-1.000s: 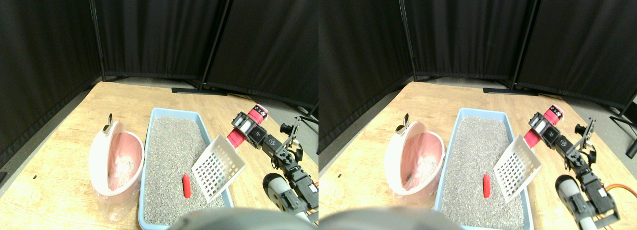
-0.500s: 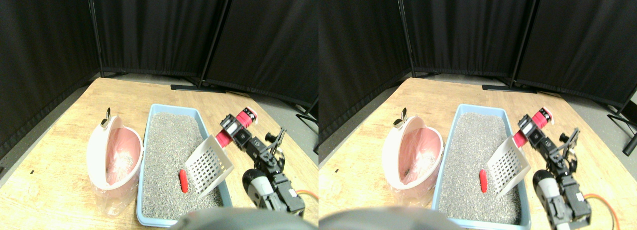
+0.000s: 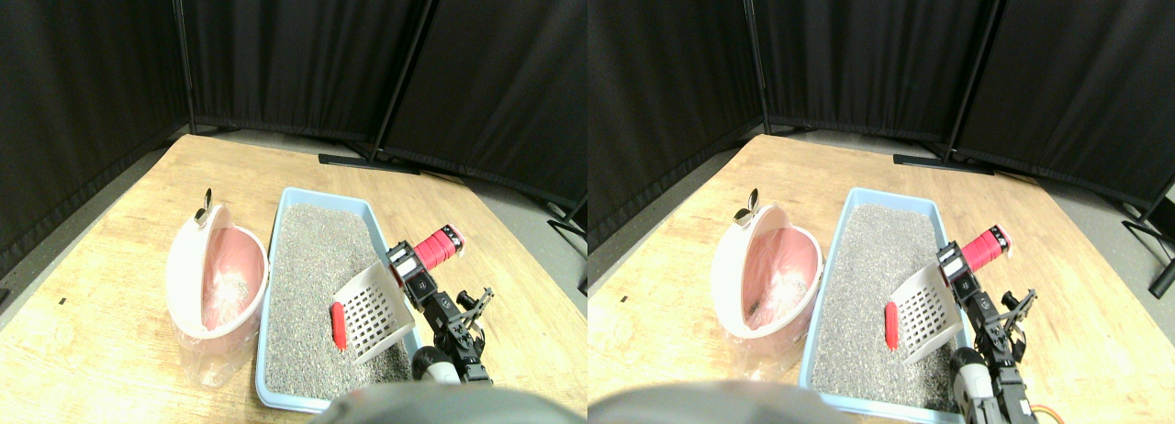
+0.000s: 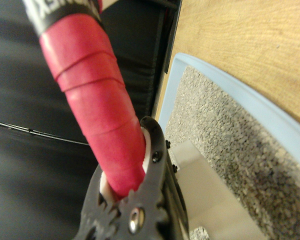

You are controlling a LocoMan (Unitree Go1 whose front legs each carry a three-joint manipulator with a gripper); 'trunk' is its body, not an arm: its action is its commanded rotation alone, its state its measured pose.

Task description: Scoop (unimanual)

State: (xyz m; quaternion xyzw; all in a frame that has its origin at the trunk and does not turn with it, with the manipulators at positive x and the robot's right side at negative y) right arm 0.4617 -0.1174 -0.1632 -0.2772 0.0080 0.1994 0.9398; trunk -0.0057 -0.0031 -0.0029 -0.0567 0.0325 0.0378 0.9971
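A light blue litter tray (image 3: pixel 273 277) holds grey litter (image 3: pixel 312 277). On the litter near the front lies a small red piece (image 3: pixel 339 325). A white slotted scoop (image 3: pixel 372 306) rests low in the tray, its open edge right beside the red piece. My right gripper (image 3: pixel 405 264) is shut on the scoop's red wrapped handle (image 3: pixel 437 247), just over the tray's right rim. In the wrist view the red handle (image 4: pixel 97 100) runs into the dark jaw, with the white scoop (image 4: pixel 210 195), the litter (image 4: pixel 230 140) and the tray rim (image 4: pixel 250 107) beyond it.
A white and pink bin (image 3: pixel 215 282) lined with a clear plastic bag stands tilted just left of the tray, its mouth facing the tray. All of this sits on a wooden table (image 3: pixel 110 341). Black curtain panels (image 3: pixel 294 57) on stands close off the back.
The arm has swung down and to the left, lowering the scoop into the litter until its edge reaches the red piece. The red piece has stayed in place.
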